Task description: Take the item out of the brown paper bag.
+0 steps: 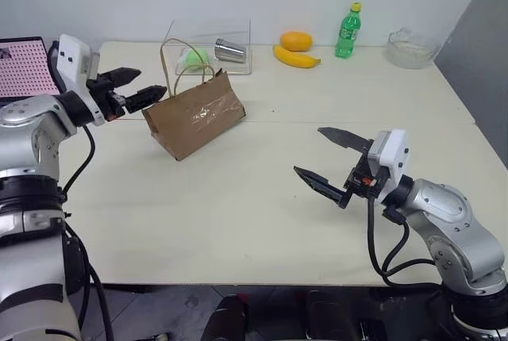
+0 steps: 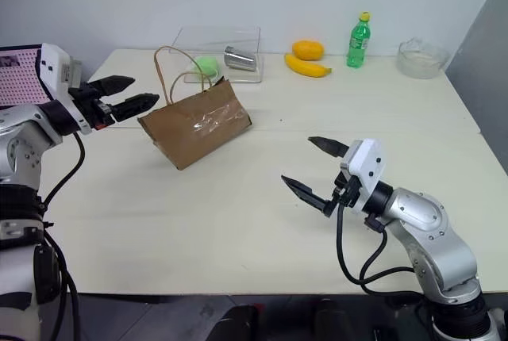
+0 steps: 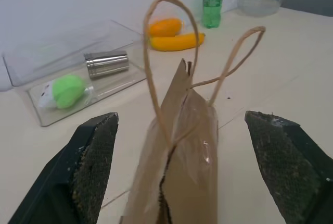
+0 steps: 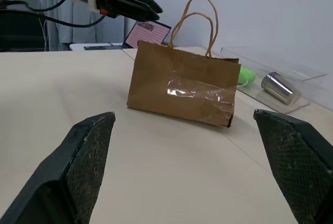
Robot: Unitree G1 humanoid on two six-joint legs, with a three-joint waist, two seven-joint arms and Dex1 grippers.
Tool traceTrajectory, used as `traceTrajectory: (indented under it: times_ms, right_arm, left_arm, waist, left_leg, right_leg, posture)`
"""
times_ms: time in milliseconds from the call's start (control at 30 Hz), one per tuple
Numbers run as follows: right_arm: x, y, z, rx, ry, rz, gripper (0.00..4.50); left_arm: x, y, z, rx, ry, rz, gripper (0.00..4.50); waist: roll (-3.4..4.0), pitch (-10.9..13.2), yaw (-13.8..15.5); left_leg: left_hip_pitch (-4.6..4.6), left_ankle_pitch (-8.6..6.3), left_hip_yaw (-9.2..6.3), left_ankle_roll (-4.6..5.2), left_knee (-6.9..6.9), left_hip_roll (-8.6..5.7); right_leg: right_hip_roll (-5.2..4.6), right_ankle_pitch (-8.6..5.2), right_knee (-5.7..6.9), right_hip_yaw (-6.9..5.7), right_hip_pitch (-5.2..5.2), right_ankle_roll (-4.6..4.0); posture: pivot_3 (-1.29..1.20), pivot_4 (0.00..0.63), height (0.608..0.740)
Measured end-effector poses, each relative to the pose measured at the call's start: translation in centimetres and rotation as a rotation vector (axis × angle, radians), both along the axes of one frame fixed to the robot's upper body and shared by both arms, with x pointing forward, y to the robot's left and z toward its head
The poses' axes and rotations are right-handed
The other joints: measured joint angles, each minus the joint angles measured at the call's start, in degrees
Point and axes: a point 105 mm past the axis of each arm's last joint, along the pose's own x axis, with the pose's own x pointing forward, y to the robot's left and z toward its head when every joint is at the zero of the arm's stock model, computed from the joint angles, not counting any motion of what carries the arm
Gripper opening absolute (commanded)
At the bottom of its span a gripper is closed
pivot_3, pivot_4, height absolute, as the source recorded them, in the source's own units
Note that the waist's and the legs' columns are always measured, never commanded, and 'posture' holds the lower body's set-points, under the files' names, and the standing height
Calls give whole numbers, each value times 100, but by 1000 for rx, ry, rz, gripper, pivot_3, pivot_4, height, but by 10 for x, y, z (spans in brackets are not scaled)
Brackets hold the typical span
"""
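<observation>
The brown paper bag (image 1: pixel 194 115) stands crinkled and leaning on the cream table (image 1: pixel 238 214), left of centre, its two tan loop handles (image 1: pixel 178 59) up. The item is hidden inside the bag. My left gripper (image 1: pixel 151 82) is open and level at the bag's left upper corner, close to the handles, holding nothing. In the left wrist view the bag's narrow edge (image 3: pixel 182 172) rises between the two fingers. My right gripper (image 1: pixel 308 151) hangs open above the table, well to the right of the bag and facing it, empty. The right wrist view has the bag's broad side (image 4: pixel 182 86).
Behind the bag a clear plastic box (image 1: pixel 210 51) holds a steel cup (image 1: pixel 230 50) and a green object (image 1: pixel 194 58). Along the back edge are a banana (image 1: pixel 295 58), an orange fruit (image 1: pixel 296 40), a green bottle (image 1: pixel 347 32) and a glass bowl (image 1: pixel 411 47). A laptop (image 1: pixel 28 67) sits far left.
</observation>
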Motion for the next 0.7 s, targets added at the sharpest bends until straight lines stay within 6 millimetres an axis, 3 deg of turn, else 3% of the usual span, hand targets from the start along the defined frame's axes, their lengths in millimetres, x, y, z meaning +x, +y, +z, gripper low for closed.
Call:
traceTrajectory:
  times_ms: [233, 700]
  right_arm:
    - [-2, 8, 8, -8, -12, 36, 4500]
    - [-5, 14, 8, -21, 36, 93, 4500]
  left_arm:
    - [20, -15, -18, -4, 43, -36, 4101]
    - [44, -29, 18, -6, -61, 2, 4101]
  waist:
    - [-4, 1, -10]
    - [-9, 4, -53]
  left_leg:
    - [-46, 2, -4, -2, 16, -1]
    - [-50, 3, -6, -2, 21, -3]
  right_leg:
    - [0, 6, 20, -4, -39, -9]
    - [0, 4, 25, -7, -41, -5]
  posture:
    - [0, 150, 740]
    - [0, 150, 740]
